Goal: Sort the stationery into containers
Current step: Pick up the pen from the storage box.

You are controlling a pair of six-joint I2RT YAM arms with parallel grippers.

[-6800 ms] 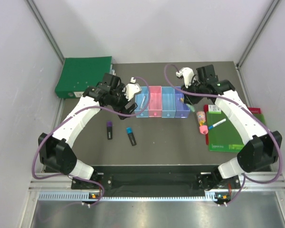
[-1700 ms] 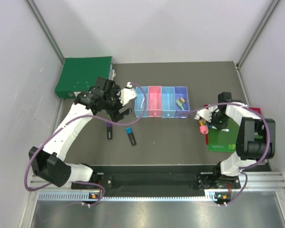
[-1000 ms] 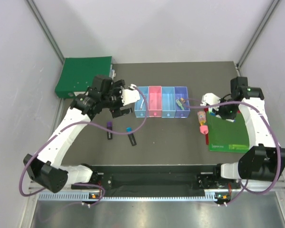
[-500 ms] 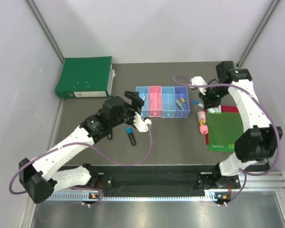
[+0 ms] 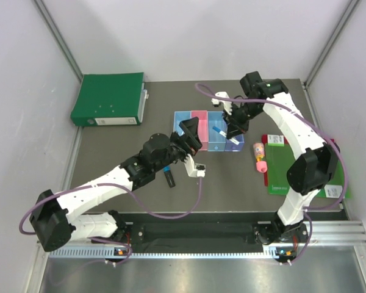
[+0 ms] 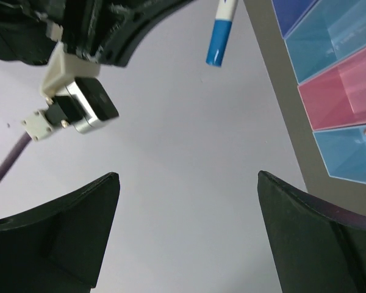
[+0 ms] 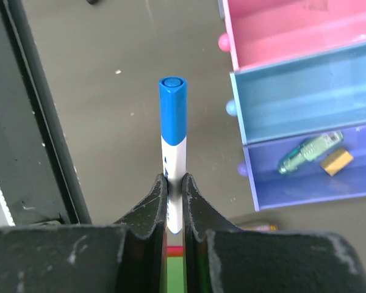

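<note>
Counter (image 5: pixel 232 183) half sorted; marker (image 5: pixel 168 177) lies loose.
Right gripper (image 7: pixel 174 183) clamps pen (image 7: pixel 172 122) near bins (image 5: pixel 215 144); left gripper (image 6: pixel 188 177) gapes empty.

Bright, even, diffuse light, faint shadows, no glare; all views sharp.

- blue-capped white pen (image 7: pixel 172 139): smooth plastic, cap slightly glossy.
- row of pink, blue and violet trays (image 7: pixel 305 97): translucent plastic, smooth walls, soft sheen.
- dark grey tabletop (image 7: pixel 104 122): matt, faintly speckled.
- right gripper (image 7: pixel 174 179): matt black, grainy surface, pale scuffs.
- green ring binder (image 5: pixel 110 97): smooth cover.
</note>
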